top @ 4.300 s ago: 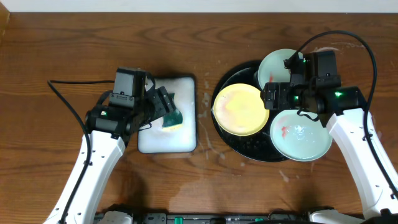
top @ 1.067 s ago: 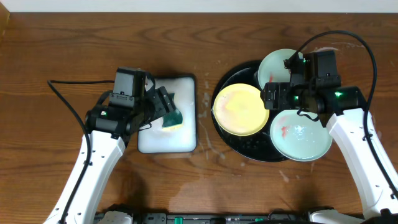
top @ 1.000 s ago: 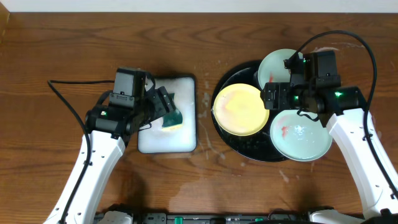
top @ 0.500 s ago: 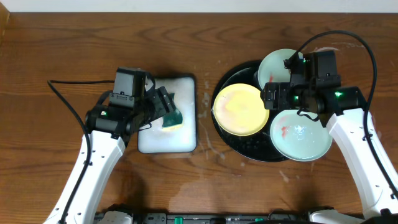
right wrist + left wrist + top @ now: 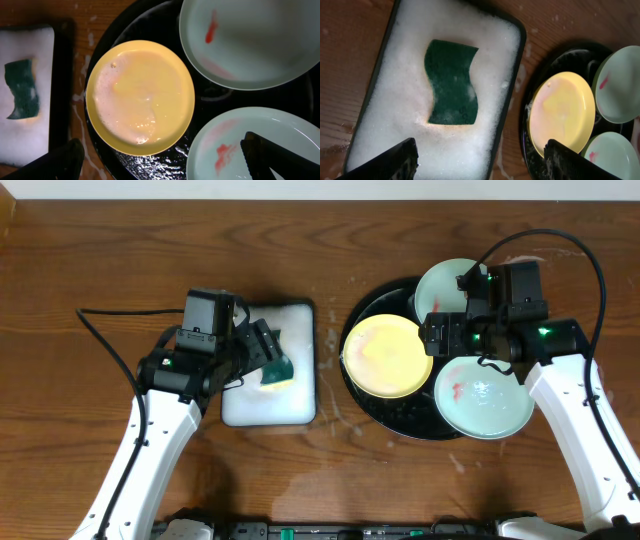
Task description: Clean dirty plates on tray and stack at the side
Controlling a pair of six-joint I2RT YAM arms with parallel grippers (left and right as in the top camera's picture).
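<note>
Plates [image 5: 387,357] on tray [image 5: 385,413], wet wood table [image 5: 100,260]; left tool [image 5: 480,155], right tool [image 5: 162,150] both spread apart.

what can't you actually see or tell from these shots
Overhead: the right arm hides part of the far mint plate and the rim of the near mint plate.
Overhead: the left claw covers one end of the sponge.
Both wrist views: frame edges cut off both mint plates.
All views: the tray floor under the plates is hidden.

Readable text: none in any view.
</note>
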